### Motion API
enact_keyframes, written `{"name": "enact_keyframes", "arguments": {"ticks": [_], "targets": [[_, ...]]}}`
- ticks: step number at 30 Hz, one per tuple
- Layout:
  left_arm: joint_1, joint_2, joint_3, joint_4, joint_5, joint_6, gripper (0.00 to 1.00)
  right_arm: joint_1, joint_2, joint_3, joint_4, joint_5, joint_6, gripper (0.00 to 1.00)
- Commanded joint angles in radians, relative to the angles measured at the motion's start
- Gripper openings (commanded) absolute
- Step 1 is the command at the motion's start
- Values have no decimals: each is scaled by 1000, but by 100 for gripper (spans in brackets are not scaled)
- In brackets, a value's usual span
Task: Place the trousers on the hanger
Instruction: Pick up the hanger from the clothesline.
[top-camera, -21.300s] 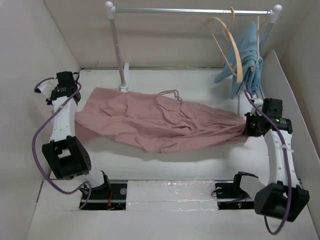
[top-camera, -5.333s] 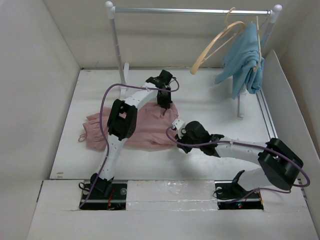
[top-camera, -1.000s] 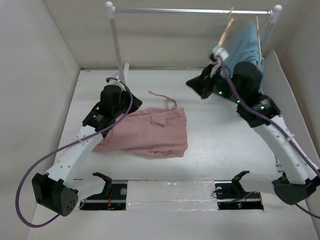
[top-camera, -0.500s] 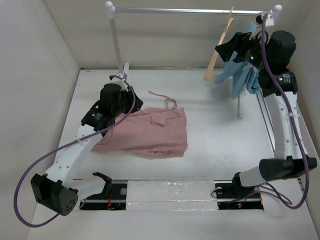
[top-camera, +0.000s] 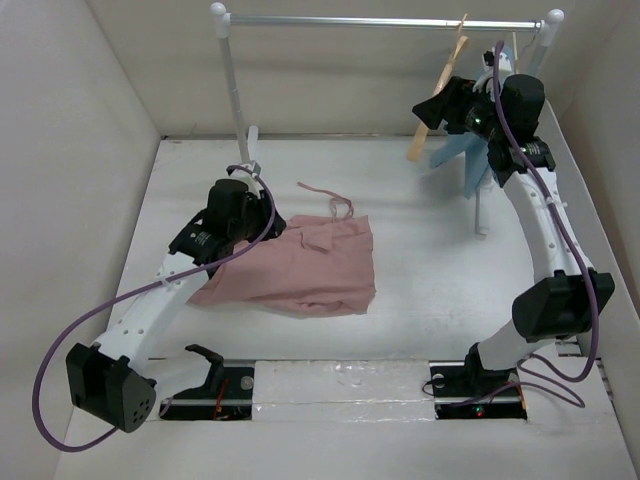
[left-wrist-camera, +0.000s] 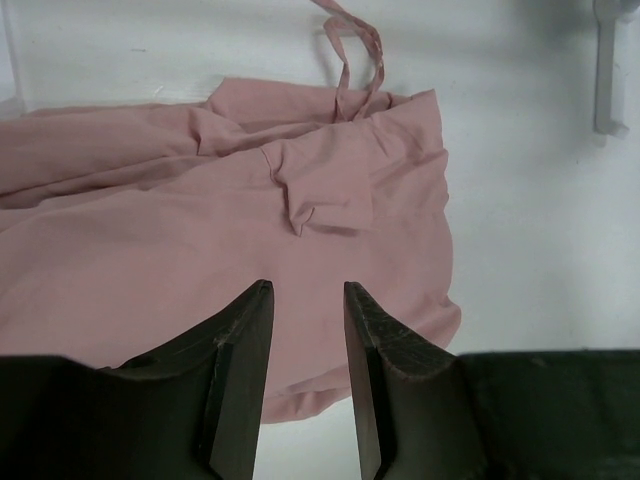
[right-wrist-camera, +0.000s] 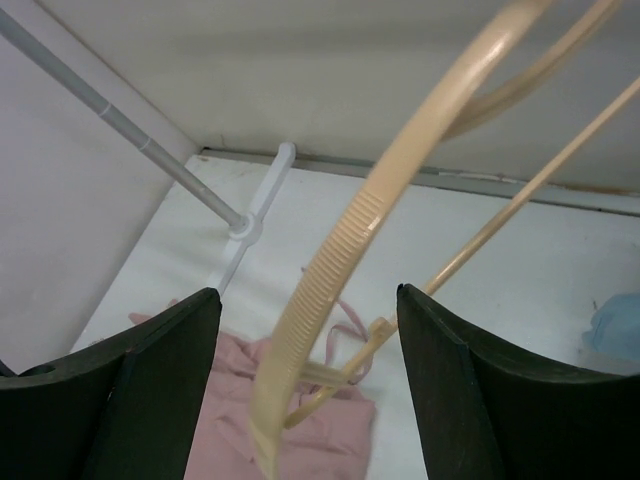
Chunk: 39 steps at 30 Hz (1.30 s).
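We see the trousers (top-camera: 310, 270) in a plain dusty pink, with the drawstring (top-camera: 335, 200) in the same shade. The hanger (right-wrist-camera: 345, 245) is pale tan, with a band of fine ridges along its curved arm. The garment (top-camera: 465, 155) by it is light blue. The surface (top-camera: 440, 260) and walls (top-camera: 100, 100) are white, and the rail (top-camera: 350, 20) is silver-grey. The left arm (top-camera: 150, 310) and right arm (top-camera: 545, 215) are white with black joints and purple cables (top-camera: 70, 345). The jaws of the left gripper (left-wrist-camera: 305, 370) and right gripper (right-wrist-camera: 310, 390) are black.

The trousers (left-wrist-camera: 150, 250) are soft matt cloth, the hanger (right-wrist-camera: 335, 255) pale plastic (partly ribbed).
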Motion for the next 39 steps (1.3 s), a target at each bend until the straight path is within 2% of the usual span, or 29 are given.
{"name": "enact_keyframes", "arguments": {"ticks": [1, 2, 3, 4, 6, 7, 10, 14, 19, 21, 22, 26, 29, 33, 35, 39], "targets": [[-6, -31, -11, 18, 21, 14, 30, 2, -28, -57, 135, 4, 44, 76], [-6, -30, -14, 19, 21, 12, 30, 12, -25, -65, 140, 1, 50, 75], [-6, -28, -11, 22, 23, 12, 30, 12, -19, -69, 162, -4, 52, 70], [-6, -23, -10, 22, 26, 12, 30, 12, -13, -81, 182, -19, 56, 56], [-6, -17, -5, 19, 31, 9, 30, 12, -11, -92, 225, -24, 70, 49], [-6, -13, -2, 22, 32, 7, 30, 21, -11, -94, 241, -30, 73, 36], [-6, -8, -4, 25, 40, 6, 30, 21, -8, -97, 284, -53, 73, 16], [-6, 0, -4, 30, 47, 7, 30, 21, -28, -74, 291, -67, 57, 6], [-6, 21, 62, 11, 55, 27, 31, 30, -62, -52, 256, -81, 23, 0], [-6, 41, 164, -10, 95, 35, 42, 30, -106, -92, 258, -103, 24, 0], [-6, 41, 165, -10, 95, 35, 42, 30, -107, -92, 258, -104, 23, 0], [-6, 84, 352, -30, 188, 26, 59, 50, -156, -175, 268, -145, 15, 0], [-6, 134, 498, -27, 254, 4, 64, 61, -185, -221, 226, -150, -14, 0], [-6, 219, 654, -10, 331, -37, 67, 70, -226, -301, 195, -150, -34, 0], [-6, 236, 673, 7, 353, -55, 68, 79, -260, -350, 178, -144, -60, 0], [-104, 300, 743, 24, 304, -59, 69, 101, -323, -429, 115, -128, -108, 0]]}}
